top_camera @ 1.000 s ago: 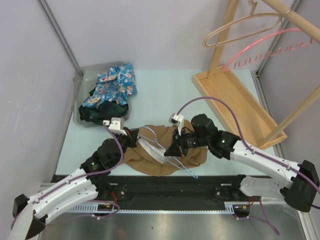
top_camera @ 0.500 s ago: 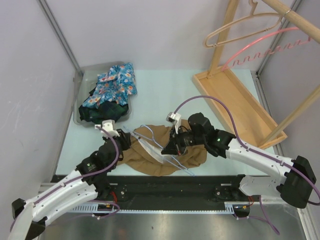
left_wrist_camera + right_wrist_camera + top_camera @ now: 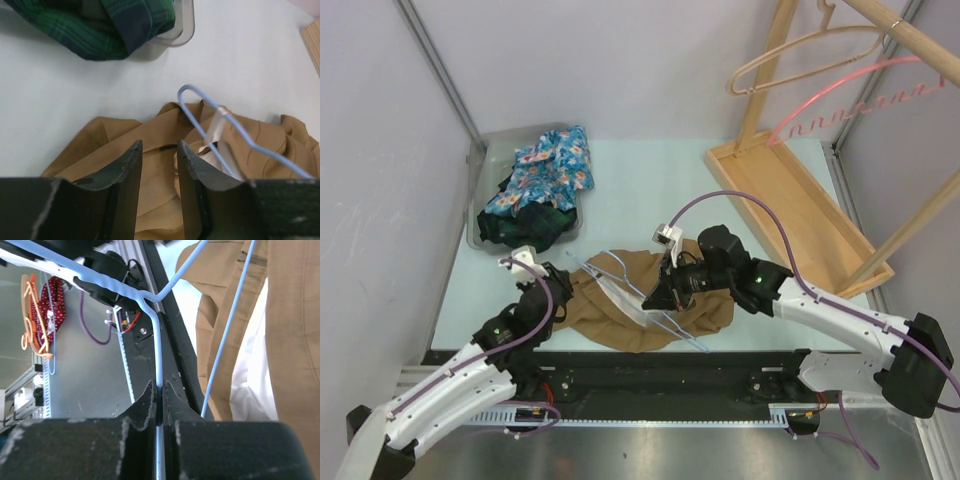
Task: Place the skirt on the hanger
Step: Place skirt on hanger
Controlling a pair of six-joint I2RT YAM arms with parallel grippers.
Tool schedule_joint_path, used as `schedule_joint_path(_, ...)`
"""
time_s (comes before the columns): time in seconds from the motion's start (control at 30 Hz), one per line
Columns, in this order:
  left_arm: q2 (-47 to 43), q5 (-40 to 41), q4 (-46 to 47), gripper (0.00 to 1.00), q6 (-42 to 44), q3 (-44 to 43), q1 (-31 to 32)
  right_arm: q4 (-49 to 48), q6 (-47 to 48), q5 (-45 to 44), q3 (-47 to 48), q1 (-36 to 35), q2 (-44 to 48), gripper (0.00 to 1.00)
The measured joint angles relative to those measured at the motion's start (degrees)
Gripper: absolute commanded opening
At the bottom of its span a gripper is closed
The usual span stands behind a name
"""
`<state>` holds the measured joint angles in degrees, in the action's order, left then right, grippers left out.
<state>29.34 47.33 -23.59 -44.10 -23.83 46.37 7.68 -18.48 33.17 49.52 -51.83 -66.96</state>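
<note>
Clothes fill the grey bin (image 3: 476, 232) at your far left: a floral piece (image 3: 552, 162) on top and a dark green plaid one (image 3: 85, 30) spilling over the rim. Next along, your left gripper (image 3: 159, 147) hovers low at the left edge of the brown skirt (image 3: 620, 318), its jaws parted with only cloth showing through the gap below them (nothing is pinched between them). The skirt lies crumpled on the pale table (image 3: 640, 190), close to the near edge and between your two grippers, with some white lining showing among the folds. A blue wire hanger (image 3: 632, 290) is held in the air above the skirt, one shoulder end pointing toward the bin side and raised off the cloth in the left wrist view. Whether any of the wire runs inside the waistband, you cannot tell from these views. Your right gripper (image 3: 160, 388) is clamped tight on a straight run of that blue wire, over the right half of the skirt. Farther right stands a wooden rack (image 3: 800, 205) with a beige hanger (image 3: 800, 50) and a pink hanger (image 3: 845, 98) hung on its rail.
</note>
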Motion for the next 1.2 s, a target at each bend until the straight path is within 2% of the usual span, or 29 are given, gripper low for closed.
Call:
schedule_joint_path(0.23,-6.21,-11.17,8.72,0.43,-0.94,9.94,-7.28,0.15,-0.94,1.86,0.0,0.0,1.75,0.0)
schedule_joint_path(0.37,-8.7,-18.14,14.64,0.5,-1.11,13.18,-12.59,0.2,-1.03,2.29,0.0,0.0,1.79,0.0)
schedule_joint_path(0.5,-9.62,-24.26,19.52,0.5,-1.95,15.17,-16.96,0.24,-1.03,2.32,0.0,0.0,1.84,0.0)
schedule_joint_path(0.87,-9.22,-28.76,24.04,0.51,-1.92,15.19,-19.04,0.26,-1.03,2.54,0.0,-0.02,1.84,0.0)
schedule_joint_path(1.2,-2.45,-32.61,30.86,0.49,0.87,15.13,-19.37,0.37,-1.03,3.82,0.0,-0.2,1.84,0.0)
